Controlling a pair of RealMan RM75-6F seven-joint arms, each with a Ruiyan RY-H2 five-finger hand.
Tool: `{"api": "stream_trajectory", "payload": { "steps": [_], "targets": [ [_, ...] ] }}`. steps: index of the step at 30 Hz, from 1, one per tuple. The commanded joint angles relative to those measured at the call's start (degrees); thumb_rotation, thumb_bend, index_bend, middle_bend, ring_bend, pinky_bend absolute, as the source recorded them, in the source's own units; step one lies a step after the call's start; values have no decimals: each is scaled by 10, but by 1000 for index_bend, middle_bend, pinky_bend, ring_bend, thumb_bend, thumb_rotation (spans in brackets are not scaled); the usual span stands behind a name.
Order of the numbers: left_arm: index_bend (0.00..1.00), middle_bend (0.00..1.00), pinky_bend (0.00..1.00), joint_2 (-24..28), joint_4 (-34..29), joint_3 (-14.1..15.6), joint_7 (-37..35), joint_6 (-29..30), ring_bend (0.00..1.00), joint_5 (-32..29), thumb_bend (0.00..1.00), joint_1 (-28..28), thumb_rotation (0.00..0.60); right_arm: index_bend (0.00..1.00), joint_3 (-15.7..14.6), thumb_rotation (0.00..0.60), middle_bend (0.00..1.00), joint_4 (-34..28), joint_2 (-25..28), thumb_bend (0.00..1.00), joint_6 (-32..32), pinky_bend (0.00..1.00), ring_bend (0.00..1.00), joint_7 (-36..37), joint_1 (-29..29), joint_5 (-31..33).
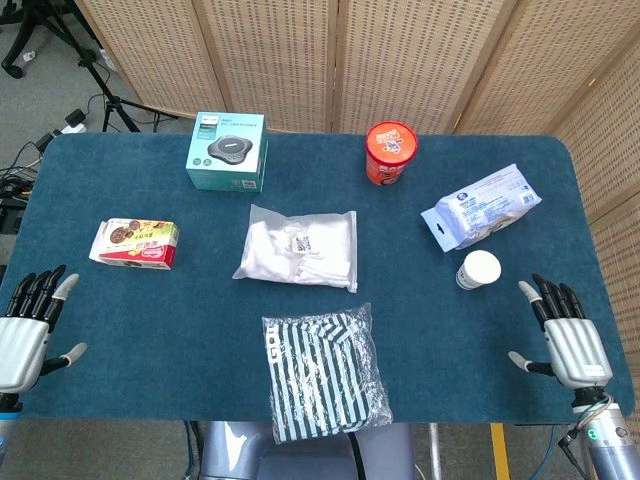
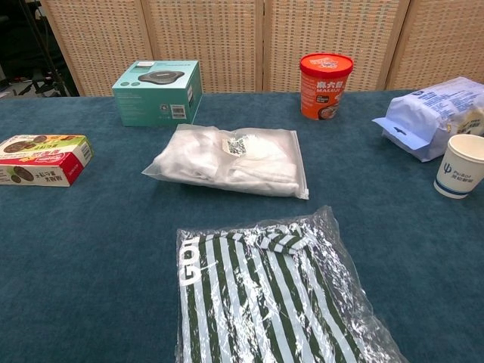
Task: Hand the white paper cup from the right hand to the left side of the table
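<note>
On the right side of the table, the white paper cup stands upright on the blue cloth, untouched, just in front of the white and blue snack bag. In the chest view the cup sits at the far right edge of frame, printed logo facing the camera, close beside the bag

Right hand: near the table's front right corner, fingers apart and extended, thumb out to the side, holding nothing. Near the cup but clear of it, no contact

Left hand: at the front left edge, fingers spread, thumb out, empty. Well apart from everything on the table; nearest item is the red and white biscuit box further back

Neither hand shows in the chest view

Other items:
- teal box with a round black device printed on it, back left
- red tub with an orange lid, back centre-right, upright
- clear bag of white fabric lying flat mid-table
- striped green and white garment in plastic at front centre, its near end hanging past the table edge in the head view

Wicker screen panels stand behind the table
</note>
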Motion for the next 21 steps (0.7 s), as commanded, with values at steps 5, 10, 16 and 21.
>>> {"api": "stream_trajectory", "payload": {
  "steps": [5, 10, 16, 21],
  "targets": [
    [0, 0, 0, -1, -2, 3, 2, -7, 0, 1, 132, -3, 600, 5, 48, 600, 0, -86, 66, 131, -148, 0, 0, -64, 93, 93],
    [0, 0, 0, -2, -1, 5, 0, -12, 0, 1, 139, -4, 600, 28, 72, 600, 0, -98, 63, 131, -217, 0, 0, -158, 156, 195],
    [0, 0, 0, -3, 3, 7, -3, -29, 0, -6, 142, -10, 600, 39, 87, 600, 0, -55, 32, 131, -326, 0, 0, -224, 263, 379],
    [0, 0, 0, -6, 5, 7, -1, -35, 0, -10, 144, -12, 600, 57, 70, 600, 0, 3, 7, 131, -361, 0, 0, -247, 318, 469]
  ]
}}
